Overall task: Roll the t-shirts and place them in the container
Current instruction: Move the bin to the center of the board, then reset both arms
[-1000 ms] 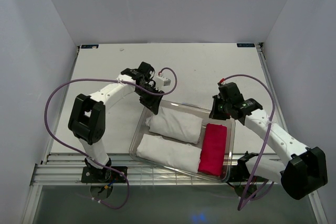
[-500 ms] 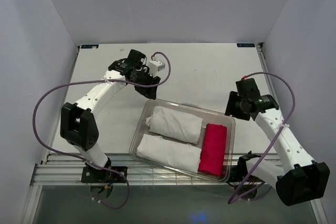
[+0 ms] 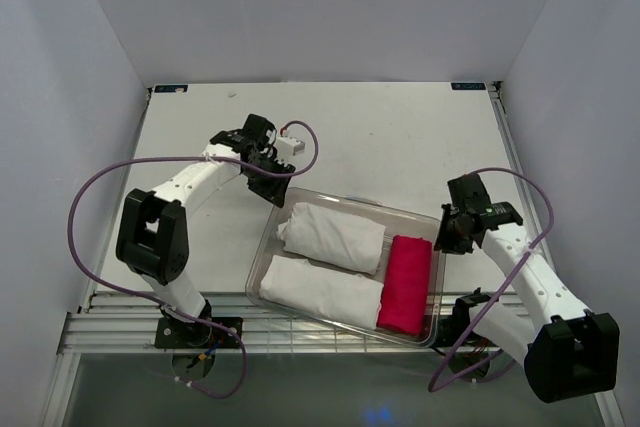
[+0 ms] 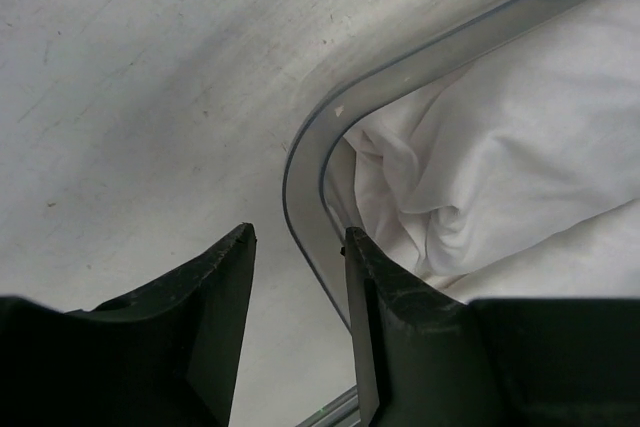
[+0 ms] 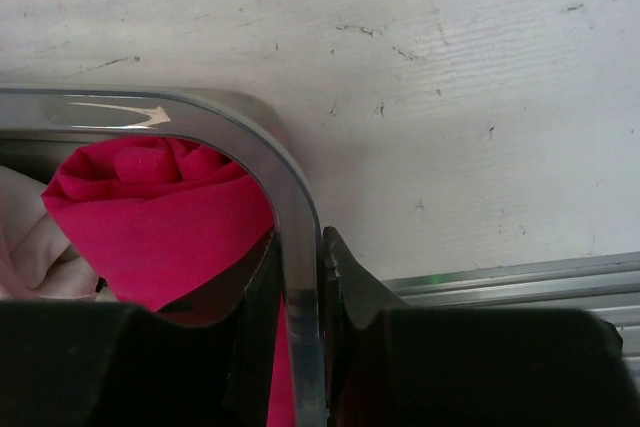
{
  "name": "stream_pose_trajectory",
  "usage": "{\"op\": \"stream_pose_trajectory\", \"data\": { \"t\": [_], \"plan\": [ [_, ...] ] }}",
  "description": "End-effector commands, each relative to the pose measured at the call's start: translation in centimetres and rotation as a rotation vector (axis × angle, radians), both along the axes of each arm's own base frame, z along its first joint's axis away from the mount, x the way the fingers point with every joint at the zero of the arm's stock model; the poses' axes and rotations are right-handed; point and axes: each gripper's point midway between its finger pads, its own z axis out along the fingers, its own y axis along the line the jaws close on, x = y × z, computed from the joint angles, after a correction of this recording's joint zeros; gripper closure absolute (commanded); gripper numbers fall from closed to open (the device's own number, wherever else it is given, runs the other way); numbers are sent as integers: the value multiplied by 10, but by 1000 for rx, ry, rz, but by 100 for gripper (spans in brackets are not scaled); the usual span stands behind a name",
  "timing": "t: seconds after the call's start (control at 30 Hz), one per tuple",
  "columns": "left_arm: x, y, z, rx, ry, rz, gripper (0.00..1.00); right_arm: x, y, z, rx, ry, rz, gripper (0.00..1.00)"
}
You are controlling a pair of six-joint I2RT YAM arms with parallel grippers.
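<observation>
Two white rolled t-shirts [image 3: 335, 235] [image 3: 322, 290] lie side by side in a clear plastic bin [image 3: 350, 199], next to a bright pink rolled cloth [image 3: 408, 282]. My left gripper [image 3: 277, 192] is at the bin's far left corner. In the left wrist view it [image 4: 298, 247] stands open, the bin's rim [image 4: 300, 162] running between its fingers, with a white t-shirt [image 4: 470, 187] just inside. My right gripper [image 3: 445, 240] is at the bin's right side. In the right wrist view it [image 5: 300, 247] is shut on the rim [image 5: 285, 177], beside the pink cloth [image 5: 160, 217].
The bin sits near the table's front edge, where a metal rail [image 3: 150, 307] runs. White walls close in the table on the left, back and right. Purple cables loop off both arms.
The left gripper swung out and came back down over the bin's far left corner. The right gripper moved nearer along the bin's right side and closed on its rim.
</observation>
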Motion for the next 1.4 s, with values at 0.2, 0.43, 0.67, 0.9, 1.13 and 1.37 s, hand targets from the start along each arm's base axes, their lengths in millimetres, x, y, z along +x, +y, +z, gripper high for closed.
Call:
{"op": "stream_pose_trajectory", "data": {
  "t": [0.2, 0.43, 0.67, 0.9, 1.13, 1.37],
  "plan": [
    [4, 22, 0, 32, -57, 47, 67, 61, 23, 12, 75, -139, 40, 92],
    [12, 44, -1, 45, -70, 117, 71, 127, 41, 23, 78, -270, 177, 92],
    [13, 64, -2, 64, -81, 161, 71, 146, 71, 24, 144, -316, 285, 92],
    [32, 64, 17, 33, -136, 170, 67, 148, 78, 41, 168, -333, 301, 87],
    [33, 54, 52, -45, -220, 149, 40, 169, 77, 87, 156, -411, 361, 6],
    [71, 61, 118, -78, -454, 280, 34, 204, 64, 163, 242, -540, 339, 10]
  ]
}}
